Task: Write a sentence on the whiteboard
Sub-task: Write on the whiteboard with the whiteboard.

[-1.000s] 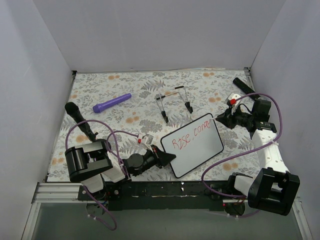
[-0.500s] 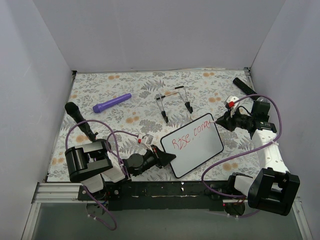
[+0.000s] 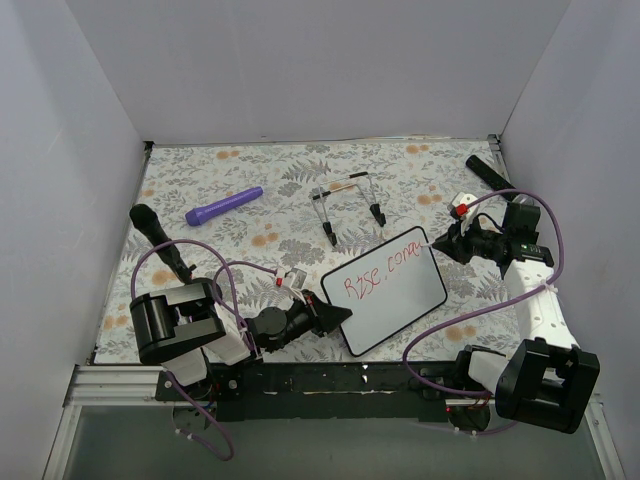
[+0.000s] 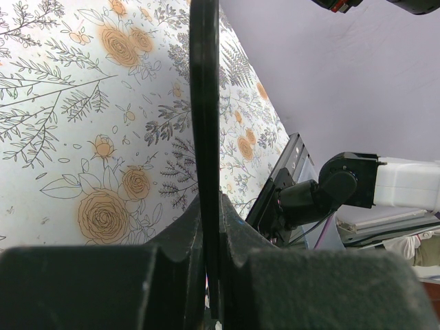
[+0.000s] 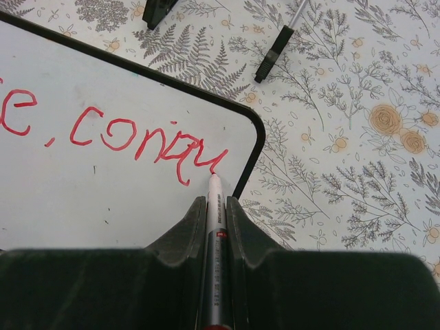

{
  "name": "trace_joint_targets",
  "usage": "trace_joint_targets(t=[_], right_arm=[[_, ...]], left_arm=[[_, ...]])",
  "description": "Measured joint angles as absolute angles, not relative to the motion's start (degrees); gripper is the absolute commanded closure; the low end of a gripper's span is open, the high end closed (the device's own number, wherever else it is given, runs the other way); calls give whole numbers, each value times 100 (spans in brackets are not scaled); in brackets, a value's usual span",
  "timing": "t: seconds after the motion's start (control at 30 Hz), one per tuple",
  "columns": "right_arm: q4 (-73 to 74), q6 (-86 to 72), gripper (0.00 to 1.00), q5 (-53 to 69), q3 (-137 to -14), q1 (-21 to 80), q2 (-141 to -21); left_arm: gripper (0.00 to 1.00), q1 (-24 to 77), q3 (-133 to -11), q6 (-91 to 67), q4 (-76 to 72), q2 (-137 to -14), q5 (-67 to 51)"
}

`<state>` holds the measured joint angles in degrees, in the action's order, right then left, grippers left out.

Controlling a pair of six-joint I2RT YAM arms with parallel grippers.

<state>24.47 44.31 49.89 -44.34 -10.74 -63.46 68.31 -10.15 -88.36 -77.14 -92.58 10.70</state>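
Observation:
The whiteboard [image 3: 385,290] lies tilted near the table's front, with red letters of the sentence [image 3: 385,273] reading "Rise. conqu" across its upper half. My left gripper [image 3: 340,315] is shut on the board's left edge, which the left wrist view shows edge-on as a black rim [image 4: 204,137] between the jaws. At the board's upper right corner my right gripper [image 3: 440,240] is shut on a marker [image 5: 216,227]. In the right wrist view the marker's tip touches the end of the last red letter [image 5: 206,159], close to the board's rim [image 5: 256,148].
A silver wire stand [image 3: 348,205] lies behind the board. A purple pen-like object [image 3: 223,206] lies at the left, a black cylinder [image 3: 158,235] further left, and another black cylinder [image 3: 487,170] at the far right by the wall. White walls enclose the table.
The right gripper with the marker has shifted slightly along the board's upper right corner, adding the last strokes of the word. The left arm and the board have not moved.

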Motion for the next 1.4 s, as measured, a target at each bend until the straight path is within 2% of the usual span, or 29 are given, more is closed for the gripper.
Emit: trace_joint_targets(t=[1.4], right_arm=[[2261, 3889, 99, 5000, -4436, -1087, -5843]], left_arm=[[100, 6831, -1011, -8724, -7714, -9258, 1041]])
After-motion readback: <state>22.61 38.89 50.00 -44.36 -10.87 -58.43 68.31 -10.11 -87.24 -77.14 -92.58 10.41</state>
